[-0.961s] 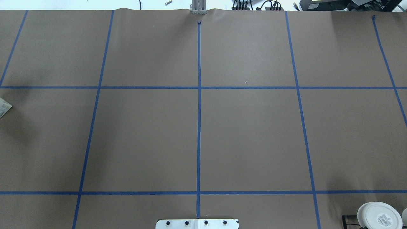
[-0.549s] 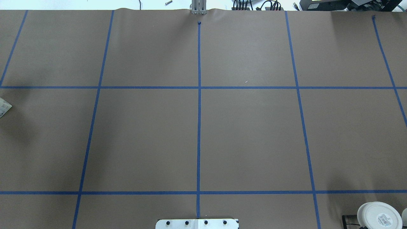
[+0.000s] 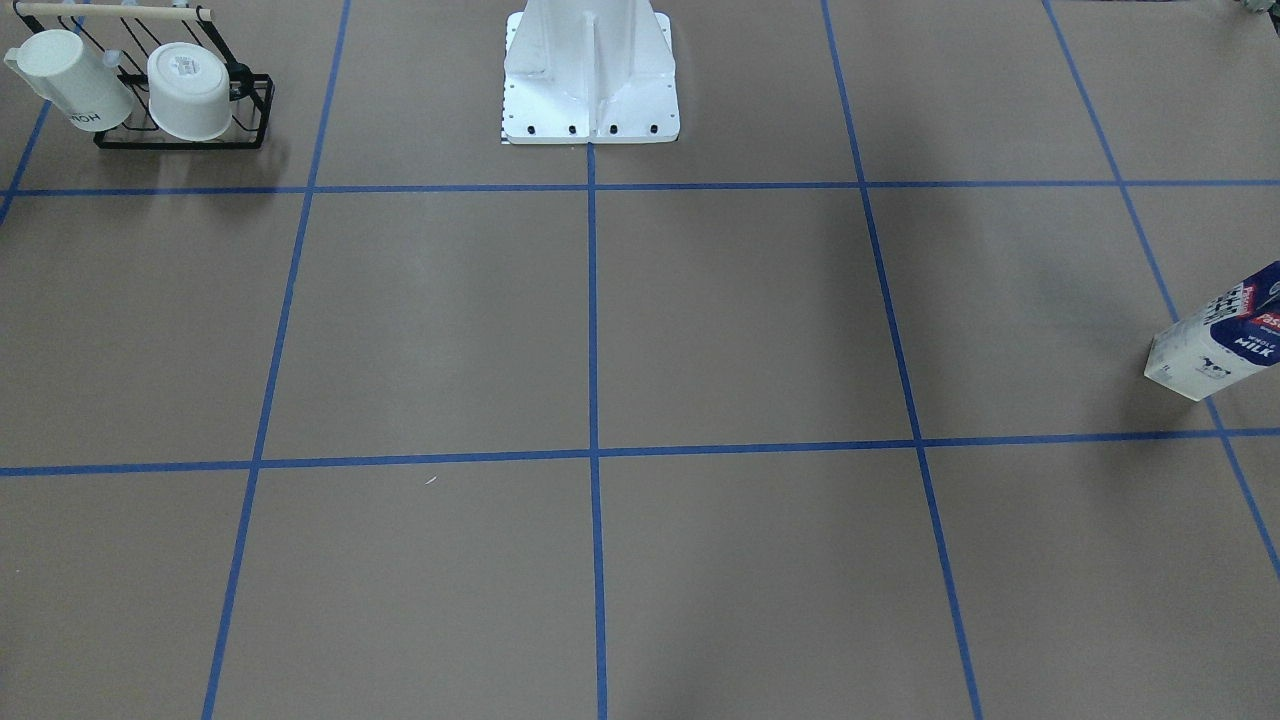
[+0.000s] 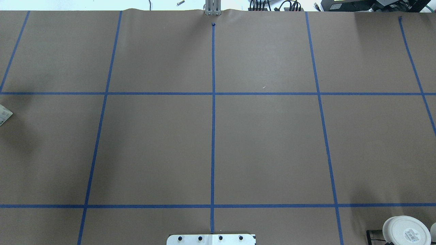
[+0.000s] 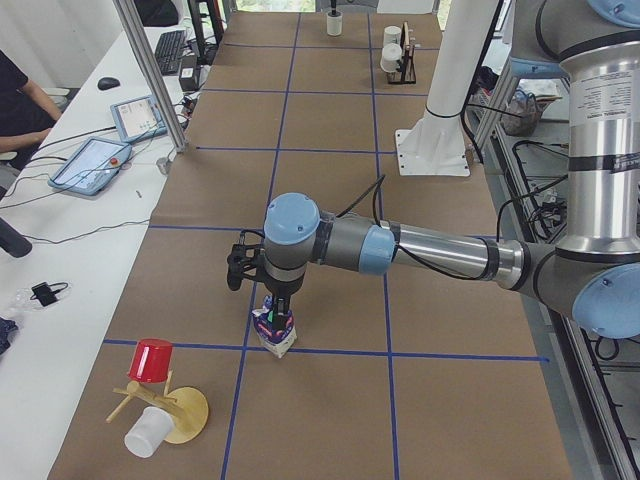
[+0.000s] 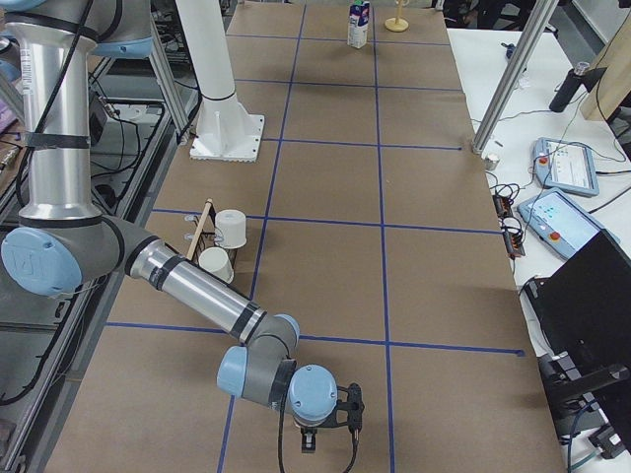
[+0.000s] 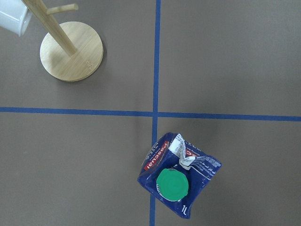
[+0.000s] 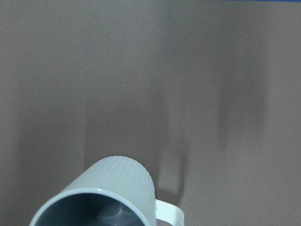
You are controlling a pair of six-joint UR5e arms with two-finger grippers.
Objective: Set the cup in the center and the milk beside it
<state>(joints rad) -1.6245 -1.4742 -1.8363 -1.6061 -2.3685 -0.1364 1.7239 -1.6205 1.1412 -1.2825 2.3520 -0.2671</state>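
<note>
Over the last second nothing has shifted in the overhead view. The milk [image 4: 3,115] shows its corner at the same spot on the left edge, and the rack [image 3: 180,144] lies as it did. Neither task thing has started inward, so I judge both placements are still to do.

The milk stands upright on a tape crossing at the left end of the surface [image 4: 265,146]. The left tool [image 5: 277,303] hangs right above its green cap; I cannot tell whether it is open or closed. A wooden stand [image 7: 71,51] sits near the milk, on the side away from the centre.

The rack, holding two white mugs, is near the robot on the right, off the cup's likely path. The cup [image 8: 122,181] stands at the right end, just below the right tool [image 6: 308,439], whose state I also cannot tell.
</note>
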